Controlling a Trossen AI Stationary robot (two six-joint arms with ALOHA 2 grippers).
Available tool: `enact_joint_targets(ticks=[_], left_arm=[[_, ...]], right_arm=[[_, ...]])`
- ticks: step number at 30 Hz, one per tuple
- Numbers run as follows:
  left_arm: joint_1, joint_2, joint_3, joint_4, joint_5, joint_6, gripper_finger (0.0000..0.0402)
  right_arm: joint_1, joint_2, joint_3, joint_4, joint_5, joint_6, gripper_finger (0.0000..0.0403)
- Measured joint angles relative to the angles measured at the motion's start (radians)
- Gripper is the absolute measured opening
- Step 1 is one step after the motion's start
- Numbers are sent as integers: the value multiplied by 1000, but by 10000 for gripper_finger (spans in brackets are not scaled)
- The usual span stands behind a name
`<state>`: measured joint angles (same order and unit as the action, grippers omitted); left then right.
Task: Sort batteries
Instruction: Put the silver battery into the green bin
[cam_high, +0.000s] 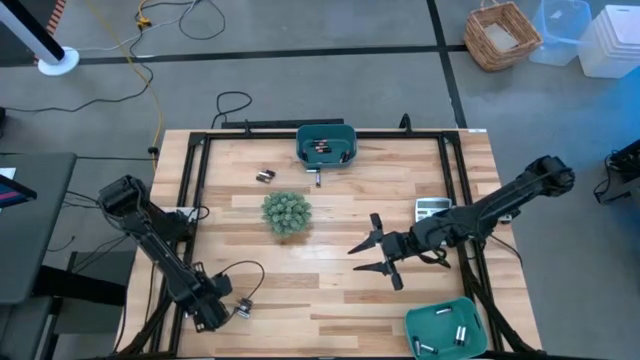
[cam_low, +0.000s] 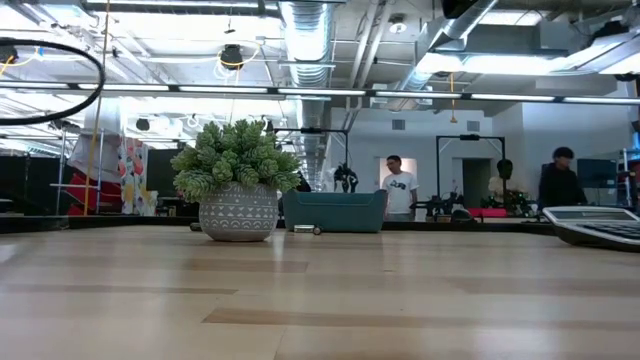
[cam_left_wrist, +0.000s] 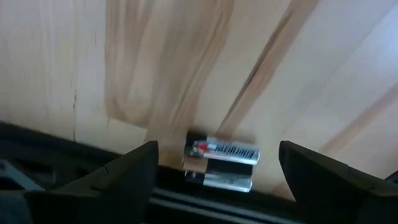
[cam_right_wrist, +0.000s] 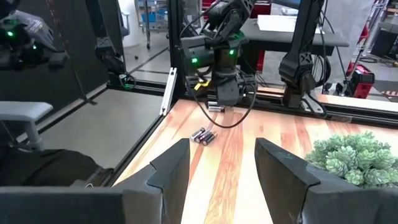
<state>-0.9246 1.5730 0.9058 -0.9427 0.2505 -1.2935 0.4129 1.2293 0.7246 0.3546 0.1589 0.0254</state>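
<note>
Two batteries (cam_left_wrist: 222, 163) lie side by side on the desk (cam_left_wrist: 186, 62) against its dark edge rail, between the spread fingers (cam_left_wrist: 134, 171) of the left gripper (cam_high: 225, 312) at the desk's 7 o'clock corner. Right gripper (cam_high: 375, 252), fingers parted and holding nothing, hovers at 4 o'clock; further batteries lie in the teal bins (cam_high: 325, 143) at 12 and 5 o'clock.

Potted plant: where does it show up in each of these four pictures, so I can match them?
High view: the potted plant sits left of the table's middle, seen from above.
Low view: left of centre, standing on the table.
Left wrist view: not in it.
Right wrist view: at the picture's right edge.
Shared landmark: the teal bin at the table's far edge; in the low view it shows just right of the plant.
</note>
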Motion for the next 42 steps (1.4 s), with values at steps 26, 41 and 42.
enact_joint_targets(ticks=[26, 41, 42], left_arm=[[-81, 0, -26, 64, -50, -5, 328], [-104, 0, -26, 66, -60, 15, 328], [-104, 0, -26, 66, -60, 17, 328]], right_arm=[[0, -2, 0, -3, -3, 29, 194], [0, -2, 0, -12, -3, 32, 194], [0, -2, 0, -12, -3, 34, 194]])
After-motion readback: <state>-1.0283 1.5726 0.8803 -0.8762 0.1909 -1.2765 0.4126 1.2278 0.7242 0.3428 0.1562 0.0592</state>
